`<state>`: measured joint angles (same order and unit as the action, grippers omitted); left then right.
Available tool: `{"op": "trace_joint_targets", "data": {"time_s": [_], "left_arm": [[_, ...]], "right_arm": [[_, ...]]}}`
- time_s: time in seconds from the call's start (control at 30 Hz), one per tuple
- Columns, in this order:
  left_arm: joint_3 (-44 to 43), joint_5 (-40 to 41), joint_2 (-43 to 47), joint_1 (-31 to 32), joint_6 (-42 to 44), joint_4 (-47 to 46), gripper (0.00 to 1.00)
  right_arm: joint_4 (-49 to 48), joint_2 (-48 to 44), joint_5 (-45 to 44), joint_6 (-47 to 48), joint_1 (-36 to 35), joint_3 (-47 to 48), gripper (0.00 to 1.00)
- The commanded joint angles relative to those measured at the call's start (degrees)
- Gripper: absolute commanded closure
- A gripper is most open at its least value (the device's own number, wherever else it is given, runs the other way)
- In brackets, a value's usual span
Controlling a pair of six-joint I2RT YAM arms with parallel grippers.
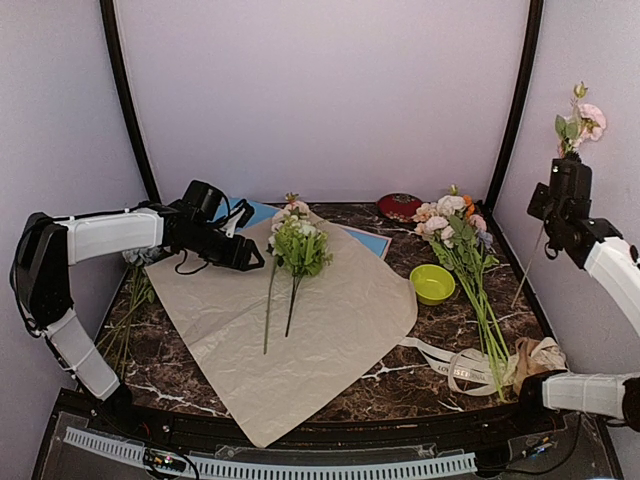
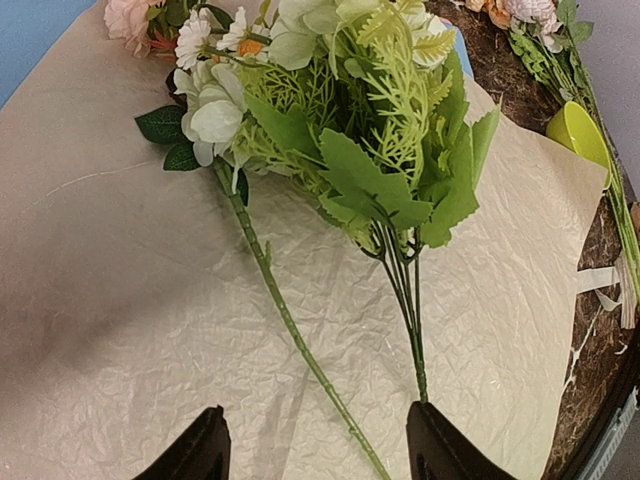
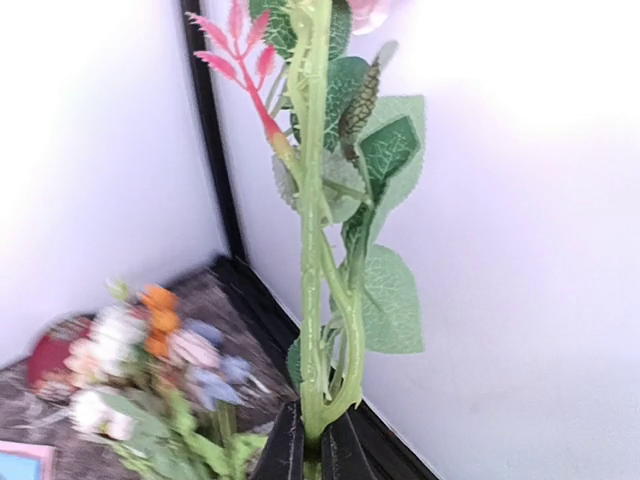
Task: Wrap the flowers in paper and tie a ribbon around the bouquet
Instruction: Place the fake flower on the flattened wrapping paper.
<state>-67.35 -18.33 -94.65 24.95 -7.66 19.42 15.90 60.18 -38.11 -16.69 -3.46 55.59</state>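
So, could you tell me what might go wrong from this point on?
1. The right gripper pinches the pink rose stem upright, high above the table, with leaves and bloom well above the grip; it may swing or slip on the way down.
2. The flowers lie loose on the paper, whose near corner reaches past the table edge; folding may shift both.
3. The ribbon lies looped beside the right arm and could snag.
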Motion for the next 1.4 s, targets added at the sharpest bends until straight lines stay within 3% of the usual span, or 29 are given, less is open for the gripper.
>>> {"op": "trace_joint_targets", "data": {"time_s": [0.0, 0.1, 0.17, 0.33, 0.47, 0.53, 0.7, 0.93, 1.27, 1.37], "left_arm": [[-0.72, 0.51, 2.39, -0.25, 0.89, 0.62, 0.38], [-0.73, 0.57, 2.32, -0.23, 1.02, 0.62, 0.38], [-0.8, 0.83, 2.35, -0.32, 1.11, 0.7, 0.38], [-0.78, 2.24, 3.11, -0.62, 1.24, 0.75, 0.38], [-1.01, 3.98, 4.8, -2.41, 0.69, 1.44, 0.37], [-1.13, 5.03, 5.6, -3.36, 0.63, 1.8, 0.37], [-0.65, 6.29, 6.67, -4.99, -0.06, 1.35, 0.37], [-0.92, 5.4, 5.37, -5.56, -0.46, 1.67, 0.37], [-0.86, 5.24, 5.01, -5.64, -0.28, 1.59, 0.37], [-0.81, 5.06, 4.94, -5.66, -0.22, 1.41, 0.37]], "right_arm": [[-12.04, -6.68, 10.25, 4.54, -3.19, -0.43, 1.0], [-10.07, -4.18, 30.1, -3.88, -7.35, 3.88, 1.0], [-15.07, -1.59, 37.87, -10.29, -12.87, 3.59, 1.0], [-31.88, 13.16, 38.61, -21.3, -32.68, 6.94, 1.0], [-27.55, 34.08, 40.92, -23.25, -42.87, 24.82, 1.0], [-24.83, 41.71, 41.89, -26.2, -45.08, 32.21, 1.0], [-29.56, 56.08, 43.03, -33.42, -50.26, 39.18, 1.0], [-28.38, 71.29, 40.41, -36.86, -52.95, 49.93, 1.0], [-26.13, 77.75, 41.32, -39.65, -53.47, 50.97, 1.0], [-24.05, 77.16, 40.43, -38.23, -53.65, 51.1, 0.84]]}}
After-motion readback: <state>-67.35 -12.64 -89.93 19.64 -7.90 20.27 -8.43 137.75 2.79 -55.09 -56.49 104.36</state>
